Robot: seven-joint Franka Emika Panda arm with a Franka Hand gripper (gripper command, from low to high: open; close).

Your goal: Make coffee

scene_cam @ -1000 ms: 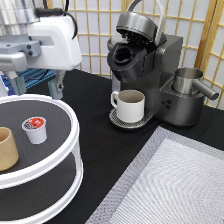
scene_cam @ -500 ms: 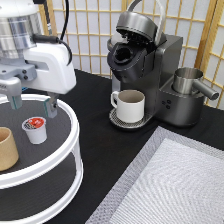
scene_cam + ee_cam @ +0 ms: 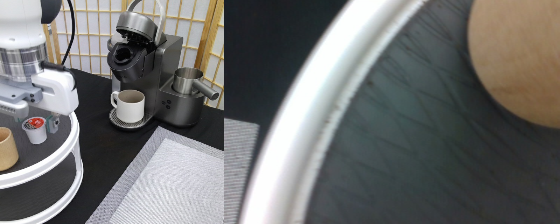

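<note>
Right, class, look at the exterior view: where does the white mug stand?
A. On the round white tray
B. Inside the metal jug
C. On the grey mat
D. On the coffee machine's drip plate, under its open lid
D: the white mug stands on the drip plate of the coffee machine, beneath the raised lid.

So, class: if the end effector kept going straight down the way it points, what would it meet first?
Probably the red-lidded coffee pod on the white round rack's dark mesh shelf, since the end effector hangs right by it; depth is unclear, so it might land on mesh beside the pod.
</note>
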